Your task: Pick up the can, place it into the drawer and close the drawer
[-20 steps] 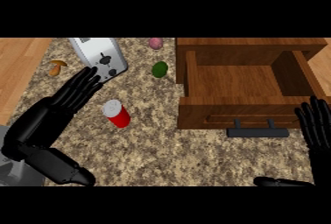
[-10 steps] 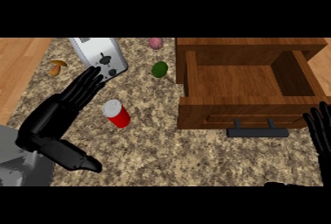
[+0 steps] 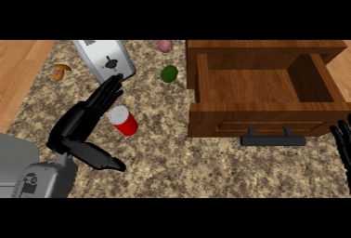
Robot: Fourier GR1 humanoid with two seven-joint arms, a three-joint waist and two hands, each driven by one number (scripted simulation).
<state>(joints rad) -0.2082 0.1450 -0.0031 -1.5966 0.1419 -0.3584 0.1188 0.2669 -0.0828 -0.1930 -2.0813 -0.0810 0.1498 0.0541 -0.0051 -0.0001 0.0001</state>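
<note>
- Drawer [image 3: 264,88] pulled open, nothing visible inside, up-left of right hand [image 3: 341,139].
- Red can [image 3: 124,121] just right of left hand [image 3: 86,118]; fingers straight, close together, holding nothing.
- Right hand: fingers straight.

Even, moderately bright overhead light, soft shadows under drawer [image 3: 264,95] front.

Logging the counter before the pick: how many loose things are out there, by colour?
Red: 1, the can
Green: 1, a round fruit
Pink: 1, a small round thing
Brown: 1, a mushroom
Silver: 1, the toaster
Total: 5
</note>
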